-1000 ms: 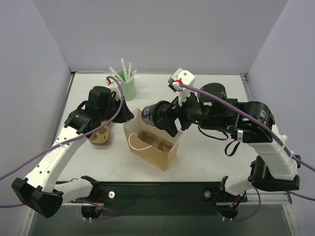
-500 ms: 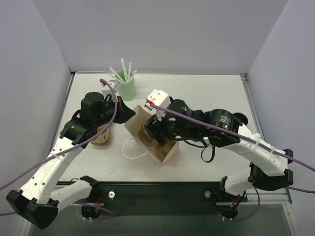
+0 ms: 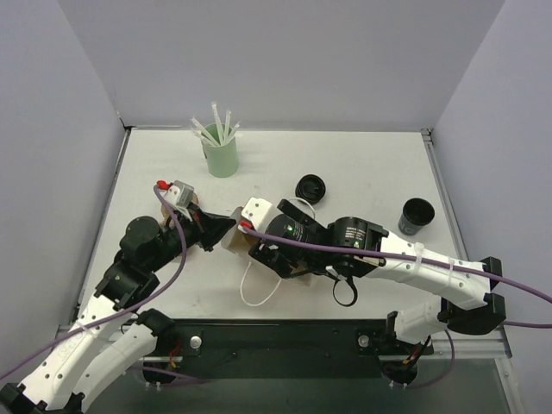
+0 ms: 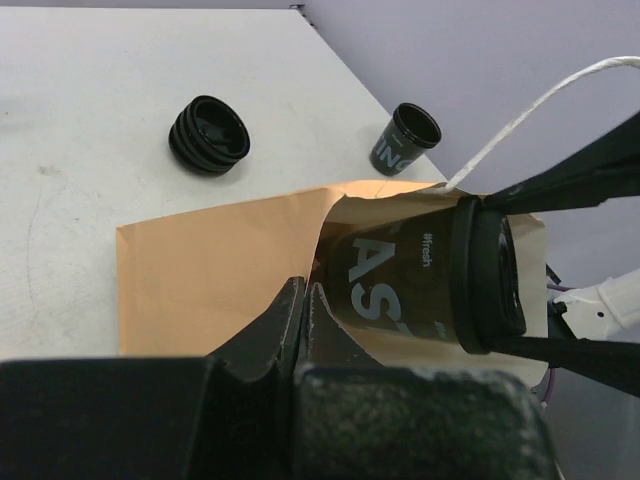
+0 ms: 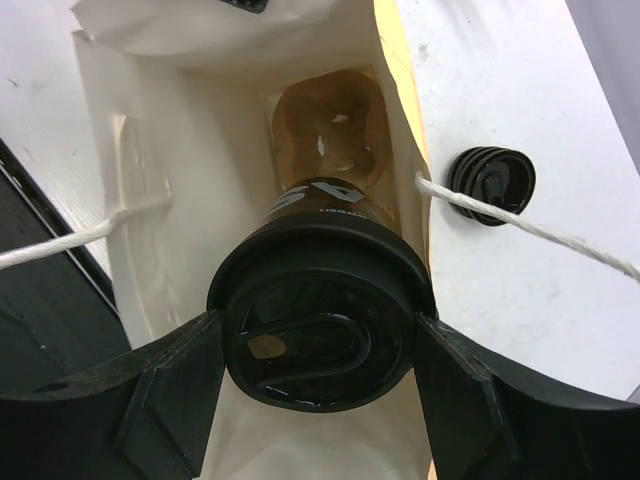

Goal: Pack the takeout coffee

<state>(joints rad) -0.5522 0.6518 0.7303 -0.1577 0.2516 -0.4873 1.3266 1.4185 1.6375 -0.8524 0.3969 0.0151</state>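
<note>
The takeout coffee (image 5: pixel 318 290), a black lidded cup with white lettering, is held lid up, at a slant, in the mouth of the brown paper bag (image 4: pixel 220 270). My right gripper (image 5: pixel 320 345) is shut on it, one finger (image 5: pixel 170 385) on each side of the lid. Deeper in the bag sits the brown pulp carrier (image 5: pixel 330 140). My left gripper (image 4: pixel 303 300) is shut on the bag's edge beside the cup (image 4: pixel 420 275). From above, the bag (image 3: pixel 235 241) is tilted between the left gripper (image 3: pixel 222 228) and the right wrist; the cup is hidden there.
A stack of black lids (image 3: pixel 311 188) lies behind the bag. An open black cup (image 3: pixel 417 216) stands at the right. The mint-green cup of straws (image 3: pixel 221 155) stands at the back left. The bag's white string handle (image 3: pixel 259 289) trails toward the near edge.
Both arms have drawn toward the near edge. The bag has tilted and come nearer, and the right gripper has carried the cup from above the bag into its mouth.
</note>
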